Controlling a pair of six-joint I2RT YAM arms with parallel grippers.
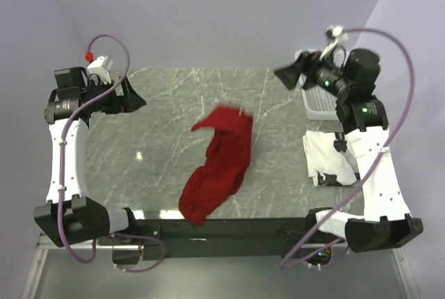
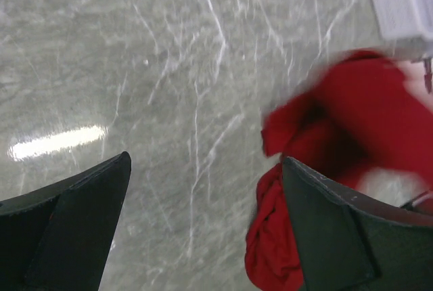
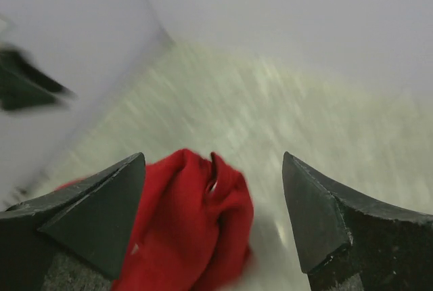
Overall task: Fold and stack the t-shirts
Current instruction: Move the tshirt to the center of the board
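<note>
Two shirts share the grey marble table (image 1: pixel 174 97), and only one looks finished. The red shirt (image 1: pixel 219 163) is the big job: it lies crumpled in a long strip at the middle of the table. Its long axis runs from the near edge, slightly left, up toward the far right, and the far end is blurred in my overhead view. The white shirt (image 1: pixel 321 156) sits folded at the right, partly under the right arm, just near of the basket (image 1: pixel 321 101).

The left claw (image 1: pixel 135 97) hangs at the far left, spread wide with nothing between its fingers; the red shirt lies to its right and nearer. The right claw (image 1: pixel 288 75) is raised at the far right, also spread and empty, with the red shirt to its left. I judge the far end sits a little closer to the right claw, so spreading the shirt flat needs both.
</note>
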